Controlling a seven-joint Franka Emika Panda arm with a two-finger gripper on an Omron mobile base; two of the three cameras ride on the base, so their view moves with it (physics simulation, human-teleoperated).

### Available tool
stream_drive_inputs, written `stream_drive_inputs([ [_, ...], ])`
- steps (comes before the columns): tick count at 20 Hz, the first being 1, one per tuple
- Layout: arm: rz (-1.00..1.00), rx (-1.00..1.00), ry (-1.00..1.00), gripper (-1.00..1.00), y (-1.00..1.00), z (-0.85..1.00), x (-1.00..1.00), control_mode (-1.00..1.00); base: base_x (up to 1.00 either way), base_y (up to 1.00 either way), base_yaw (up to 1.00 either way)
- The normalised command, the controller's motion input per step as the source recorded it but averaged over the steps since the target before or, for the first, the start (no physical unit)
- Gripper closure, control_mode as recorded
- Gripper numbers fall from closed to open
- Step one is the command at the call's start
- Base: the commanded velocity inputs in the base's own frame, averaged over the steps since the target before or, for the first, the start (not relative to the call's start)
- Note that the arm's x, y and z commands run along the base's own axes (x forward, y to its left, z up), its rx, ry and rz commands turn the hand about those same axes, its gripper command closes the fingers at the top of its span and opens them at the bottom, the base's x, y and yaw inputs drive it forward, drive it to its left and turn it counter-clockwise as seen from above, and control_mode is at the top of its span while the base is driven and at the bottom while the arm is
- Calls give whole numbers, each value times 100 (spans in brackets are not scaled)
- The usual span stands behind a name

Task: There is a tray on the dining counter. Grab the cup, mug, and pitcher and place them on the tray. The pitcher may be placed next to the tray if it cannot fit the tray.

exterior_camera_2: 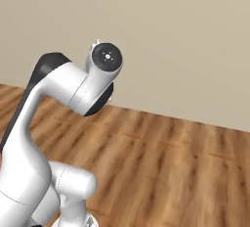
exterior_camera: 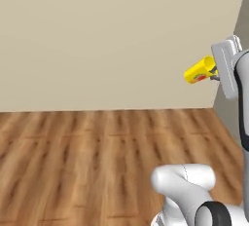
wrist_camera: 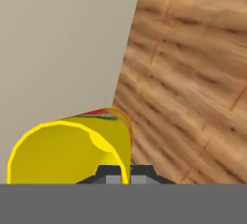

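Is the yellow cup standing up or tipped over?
Tipped. The cup lies sideways in the air, its rim pinched by the fingers, open mouth facing the hand camera.

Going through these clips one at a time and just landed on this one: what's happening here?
The robot arm is carrying the yellow cup. Its pincer is shut on the cup's rim wall, holding it tipped on its side, up in the air. Around it are a beige wall and wooden floor. The cup is in transit, not yet set down.
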Motion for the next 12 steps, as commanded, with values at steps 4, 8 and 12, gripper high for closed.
stream_drive_inputs([
  [4, 0, 0, 0, 100, 0, 0, 0, 100, 100, -73, 21],
  [8, 0, 0, 0, 100, 0, 0, 0, 100, 100, -52, 30],
  [12, 0, 0, 0, 100, 0, 0, 0, 100, 100, -29, 45],
])
